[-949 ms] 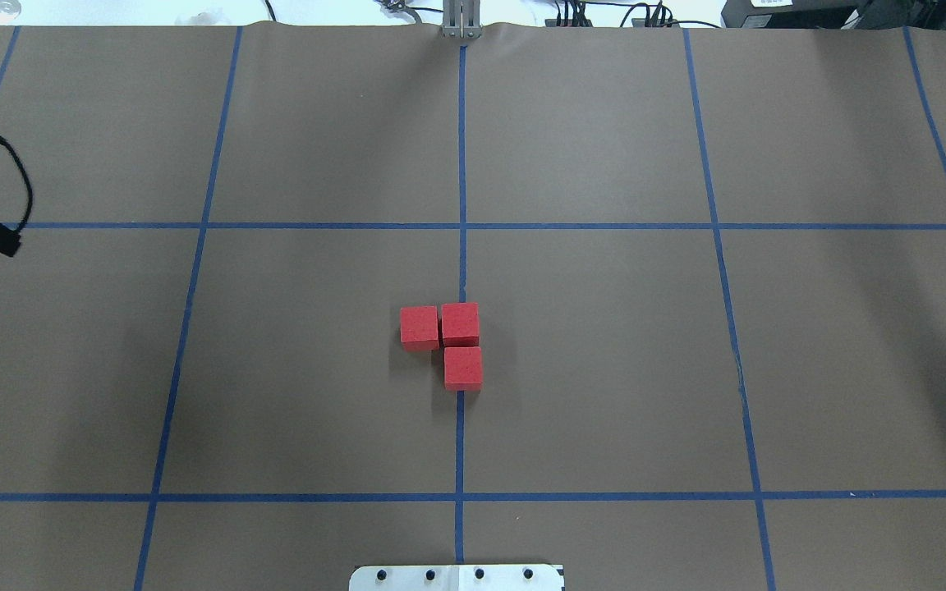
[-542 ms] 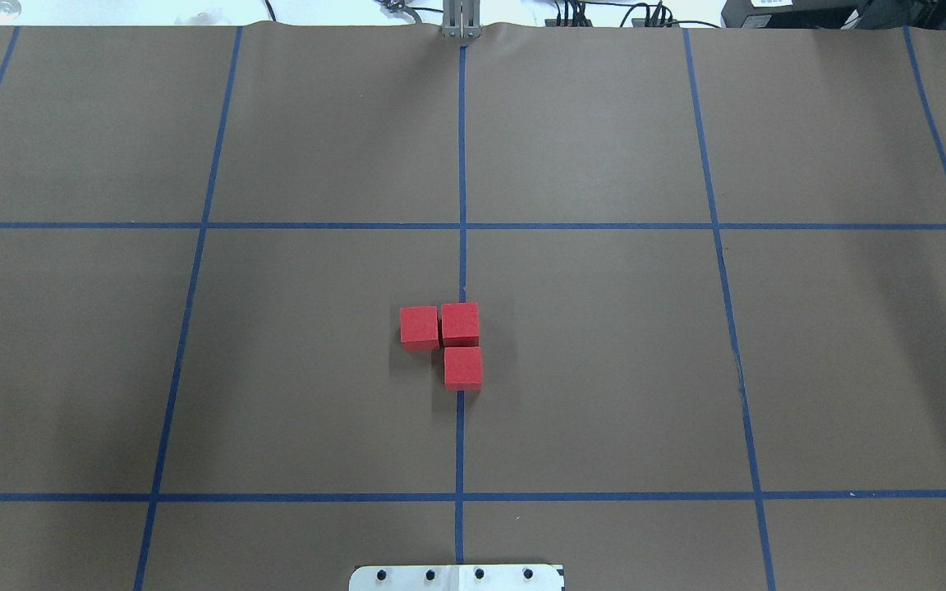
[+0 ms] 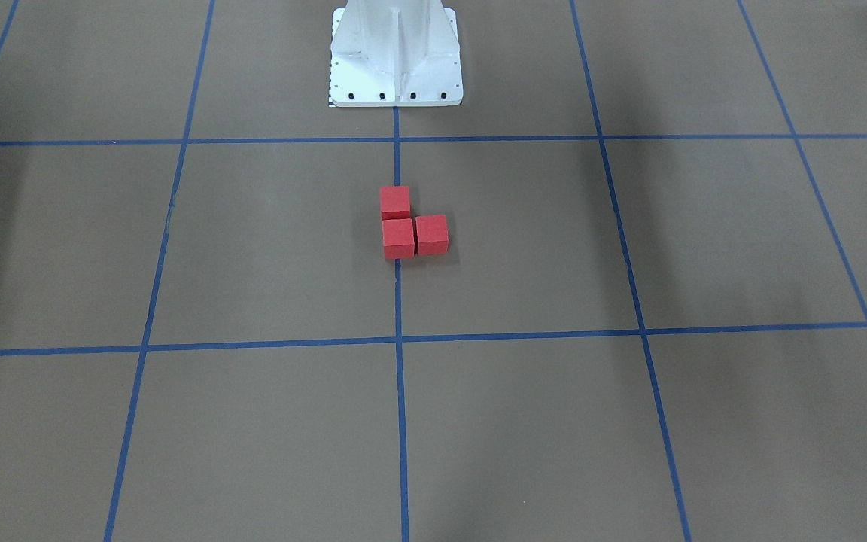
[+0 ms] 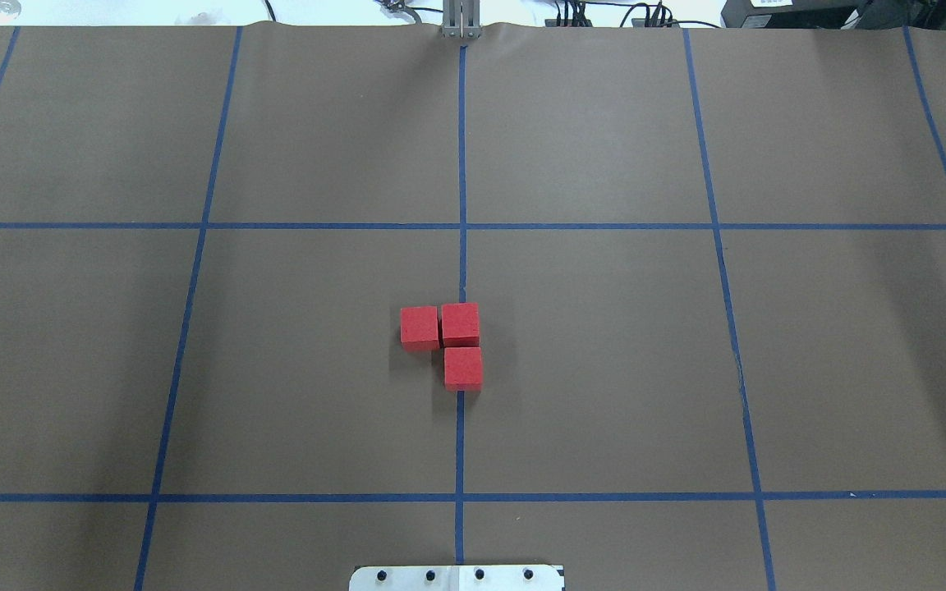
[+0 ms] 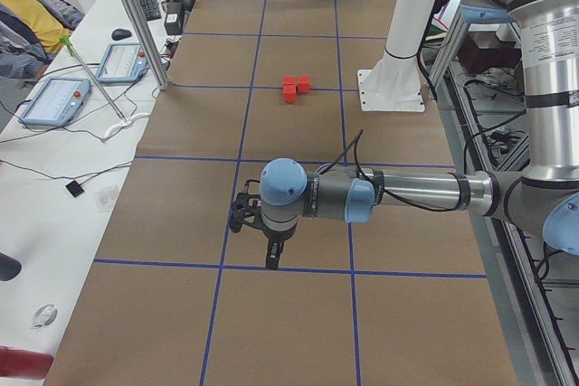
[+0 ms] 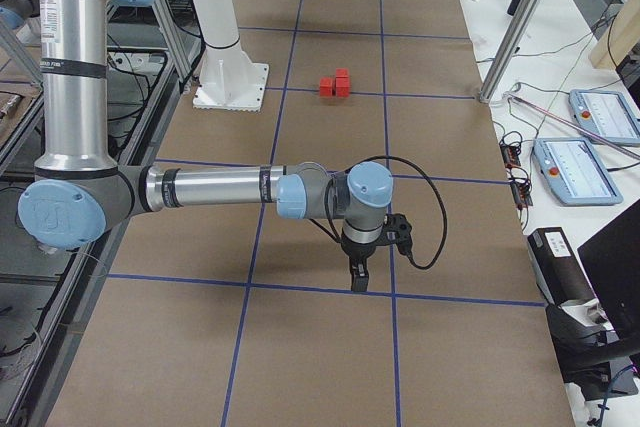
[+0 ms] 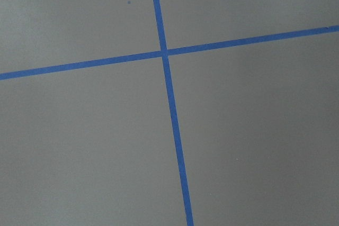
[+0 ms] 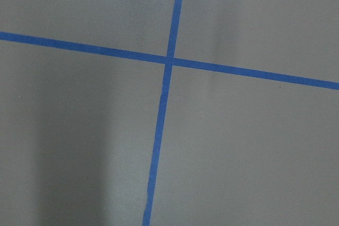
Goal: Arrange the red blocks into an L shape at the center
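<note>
We see matte red blocks (image 4: 460, 324): three plain cubes touching in L at center (image 4: 514, 336), flat brown surface. For left gripper (image 5: 270, 260) and right gripper (image 6: 358, 281), we cannot tell whether apart or together.

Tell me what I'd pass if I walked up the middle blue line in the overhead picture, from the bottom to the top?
white base plate → near red block → corner red block → grey metal post. The third red block sits beside the corner one, off the line to its left.
</note>
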`<state>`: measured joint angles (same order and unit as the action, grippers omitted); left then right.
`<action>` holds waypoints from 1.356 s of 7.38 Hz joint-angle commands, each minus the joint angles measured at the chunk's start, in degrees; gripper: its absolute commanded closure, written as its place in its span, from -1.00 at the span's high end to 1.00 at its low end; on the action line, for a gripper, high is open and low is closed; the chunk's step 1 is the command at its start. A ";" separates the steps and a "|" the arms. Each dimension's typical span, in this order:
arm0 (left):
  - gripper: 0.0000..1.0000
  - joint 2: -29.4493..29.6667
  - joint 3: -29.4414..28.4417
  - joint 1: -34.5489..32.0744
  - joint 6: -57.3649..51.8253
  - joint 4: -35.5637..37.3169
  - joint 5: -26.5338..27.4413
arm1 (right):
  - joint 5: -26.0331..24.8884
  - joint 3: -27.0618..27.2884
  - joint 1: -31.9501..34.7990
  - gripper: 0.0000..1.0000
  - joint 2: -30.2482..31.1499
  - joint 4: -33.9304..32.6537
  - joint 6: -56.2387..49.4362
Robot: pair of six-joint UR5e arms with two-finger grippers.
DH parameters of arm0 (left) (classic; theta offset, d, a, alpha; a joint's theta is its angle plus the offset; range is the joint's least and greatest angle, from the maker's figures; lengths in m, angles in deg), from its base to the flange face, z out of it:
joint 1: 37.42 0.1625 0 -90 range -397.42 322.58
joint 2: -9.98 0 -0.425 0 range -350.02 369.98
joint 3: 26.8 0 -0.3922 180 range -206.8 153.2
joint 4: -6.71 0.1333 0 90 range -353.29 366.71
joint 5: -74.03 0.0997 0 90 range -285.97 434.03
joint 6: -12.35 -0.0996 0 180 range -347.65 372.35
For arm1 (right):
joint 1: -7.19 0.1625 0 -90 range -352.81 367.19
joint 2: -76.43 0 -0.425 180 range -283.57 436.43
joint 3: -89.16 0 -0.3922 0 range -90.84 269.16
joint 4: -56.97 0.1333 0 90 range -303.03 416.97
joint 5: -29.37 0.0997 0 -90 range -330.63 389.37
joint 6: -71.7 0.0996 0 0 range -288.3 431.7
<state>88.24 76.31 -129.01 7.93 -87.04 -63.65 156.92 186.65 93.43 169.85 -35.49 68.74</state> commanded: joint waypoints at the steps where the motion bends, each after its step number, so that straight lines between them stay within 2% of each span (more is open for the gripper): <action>1: 1.00 -0.48 -1.08 0.00 -0.06 0.23 0.48 | 0.67 1.55 0.50 0.99 1.94 0.00 -0.02; 3: 1.00 -0.48 -0.72 0.09 -0.24 0.50 4.95 | 0.85 2.08 5.49 0.99 1.86 -0.79 -0.81; 10: 1.00 0.05 0.33 0.26 -0.50 0.15 5.41 | 1.64 2.17 8.59 0.99 6.52 -0.09 -2.40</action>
<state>88.28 76.63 -128.74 7.50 -86.89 -58.24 158.65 188.82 101.91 175.92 -35.75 66.35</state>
